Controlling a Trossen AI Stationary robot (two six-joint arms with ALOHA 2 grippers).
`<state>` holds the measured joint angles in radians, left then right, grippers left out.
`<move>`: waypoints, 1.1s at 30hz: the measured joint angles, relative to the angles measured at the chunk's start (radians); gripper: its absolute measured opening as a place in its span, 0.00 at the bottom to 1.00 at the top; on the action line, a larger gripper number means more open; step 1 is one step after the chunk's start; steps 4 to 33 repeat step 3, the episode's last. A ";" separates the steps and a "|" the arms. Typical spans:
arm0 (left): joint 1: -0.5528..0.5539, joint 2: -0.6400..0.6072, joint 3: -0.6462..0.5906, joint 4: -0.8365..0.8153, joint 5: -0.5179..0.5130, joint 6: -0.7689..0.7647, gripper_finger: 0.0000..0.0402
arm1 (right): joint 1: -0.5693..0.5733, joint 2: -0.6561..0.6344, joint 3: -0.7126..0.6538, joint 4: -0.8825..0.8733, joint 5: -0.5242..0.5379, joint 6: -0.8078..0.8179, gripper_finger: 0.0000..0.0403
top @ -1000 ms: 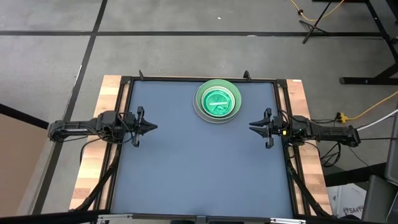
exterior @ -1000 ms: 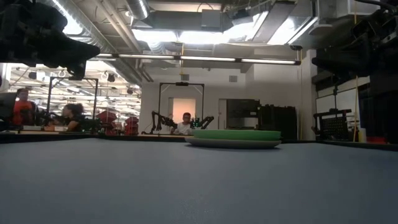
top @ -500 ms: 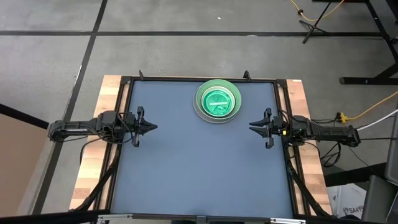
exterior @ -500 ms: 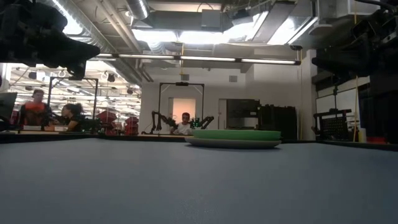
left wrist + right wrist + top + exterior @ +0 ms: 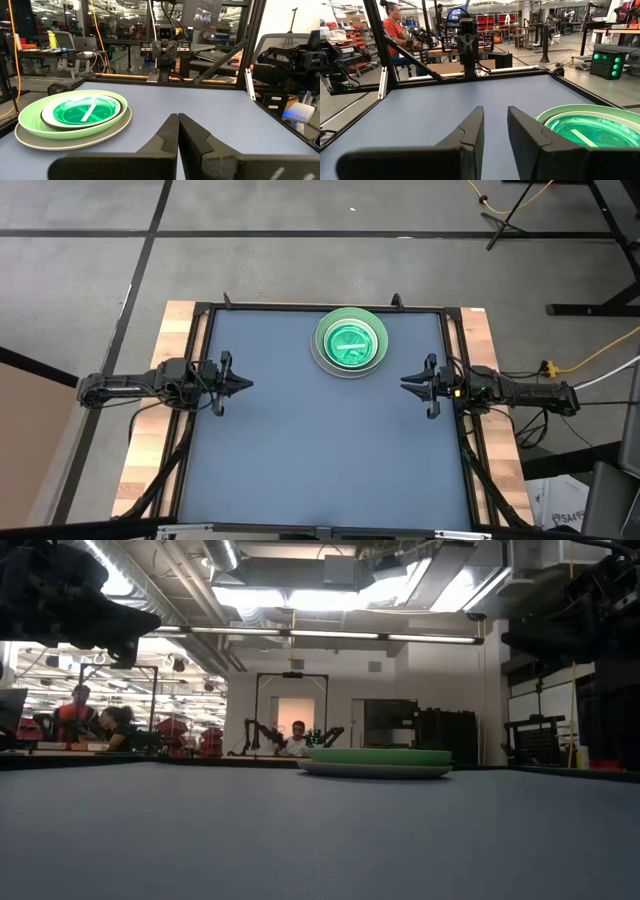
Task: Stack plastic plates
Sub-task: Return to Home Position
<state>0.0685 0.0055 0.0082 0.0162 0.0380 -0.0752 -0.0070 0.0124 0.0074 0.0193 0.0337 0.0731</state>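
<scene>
1 nested stack of round plastic plates (image 5: 350, 343), translucent green topmost, large grey underneath, near blue table (image 5: 320, 460) far edge. Left gripper (image 5: 238, 384) pinched together, right gripper (image 5: 408, 383) narrowly parted. Both empty at the table's sides, apparently homing.

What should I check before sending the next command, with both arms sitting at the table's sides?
1. Left tool empty and shut, at the left edge of the table: ok.
2. Right tool empty, fingers apart, at the right edge: ok.
3. Plates gathered in one stack near the far edge: ok.
4. Stack sits level in the low view: ok.
5. All eight plates are in the stack: cannot tell, lower ones are hidden.
</scene>
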 joint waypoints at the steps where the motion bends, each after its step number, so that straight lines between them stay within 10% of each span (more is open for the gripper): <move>1: 0.000 0.000 0.000 0.000 0.000 0.000 0.00 | 0.000 0.000 0.000 0.000 0.000 0.000 0.20; 33: 0.000 0.000 0.000 0.000 0.000 0.000 0.00 | 0.000 0.000 0.000 0.000 0.000 0.000 0.20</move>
